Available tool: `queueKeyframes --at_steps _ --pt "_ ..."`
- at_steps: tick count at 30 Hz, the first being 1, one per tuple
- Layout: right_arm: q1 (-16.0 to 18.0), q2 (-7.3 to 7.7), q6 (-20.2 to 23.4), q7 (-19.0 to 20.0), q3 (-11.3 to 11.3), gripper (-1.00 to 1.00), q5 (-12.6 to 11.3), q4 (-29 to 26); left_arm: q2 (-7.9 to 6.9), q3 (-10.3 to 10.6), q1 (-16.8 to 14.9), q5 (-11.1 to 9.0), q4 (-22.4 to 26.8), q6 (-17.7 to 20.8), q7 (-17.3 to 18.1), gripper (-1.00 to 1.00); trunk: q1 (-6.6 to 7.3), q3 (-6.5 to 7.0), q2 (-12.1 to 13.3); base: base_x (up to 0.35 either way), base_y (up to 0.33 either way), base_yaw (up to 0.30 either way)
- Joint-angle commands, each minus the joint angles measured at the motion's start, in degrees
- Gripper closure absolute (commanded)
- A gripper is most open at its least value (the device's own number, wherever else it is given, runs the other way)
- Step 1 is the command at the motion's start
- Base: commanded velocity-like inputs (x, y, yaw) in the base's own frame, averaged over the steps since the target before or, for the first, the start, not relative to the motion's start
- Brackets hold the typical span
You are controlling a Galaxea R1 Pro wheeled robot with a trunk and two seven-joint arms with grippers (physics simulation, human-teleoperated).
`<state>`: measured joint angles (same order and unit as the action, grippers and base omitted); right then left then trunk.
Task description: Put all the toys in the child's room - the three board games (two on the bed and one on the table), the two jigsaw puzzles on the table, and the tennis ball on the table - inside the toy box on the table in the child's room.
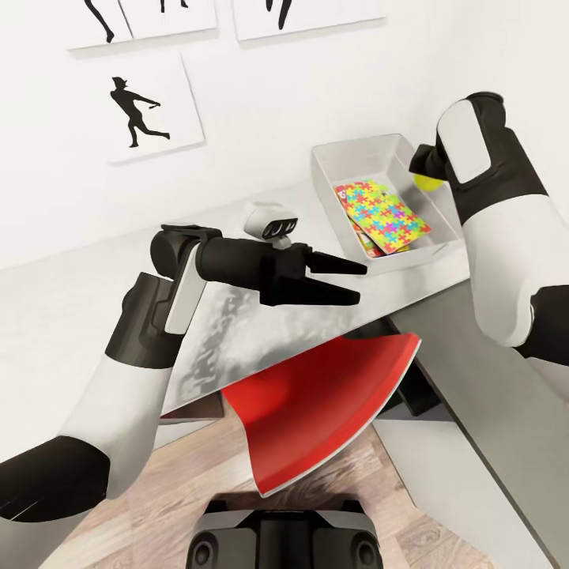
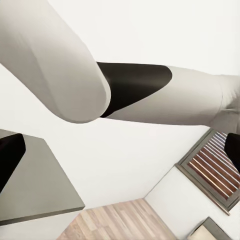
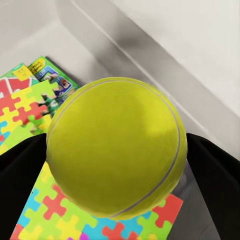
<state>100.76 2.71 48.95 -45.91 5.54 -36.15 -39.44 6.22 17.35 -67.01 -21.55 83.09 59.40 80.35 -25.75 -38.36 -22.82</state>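
yellow tennis ball [image 3: 116,147] in right claw [image 1: 427,167], over toy box [image 1: 328,162]

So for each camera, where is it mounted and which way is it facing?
Head view: from the robot's head, down over both arms at the toy box on the table.
Left wrist view: on the left arm, facing the wall, floor and a robot arm.
Right wrist view: on the right arm, looking down past the held tennis ball into the box.
Shared: head and right wrist views show ball and jigsaw puzzle.
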Motion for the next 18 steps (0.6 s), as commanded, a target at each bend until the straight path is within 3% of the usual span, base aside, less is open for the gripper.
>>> queueKeyframes --at_steps 1,13,18 --pt "0.05 0.12 0.2 -0.54 0.37 1.0 -0.62 0.31 0.02 0.04 -0.05 -0.16 -0.03 0.6 0.07 -1.0 -0.03 -0.07 -0.09 0.0 0.0 0.0" --pt "0.05 0.16 0.18 -0.39 0.26 1.0 -0.68 5.17 0.02 -0.04 -0.05 -0.16 -0.03 0.6 0.07 -1.0 -0.03 -0.07 -0.09 0.0 0.0 0.0" --pt "0.05 0.19 0.16 1.44 0.32 1.0 -0.57 5.43 0.02 -0.02 -0.05 -0.16 -0.03 0.6 0.07 -1.0 -0.03 -0.07 -0.09 0.0 0.0 0.0"
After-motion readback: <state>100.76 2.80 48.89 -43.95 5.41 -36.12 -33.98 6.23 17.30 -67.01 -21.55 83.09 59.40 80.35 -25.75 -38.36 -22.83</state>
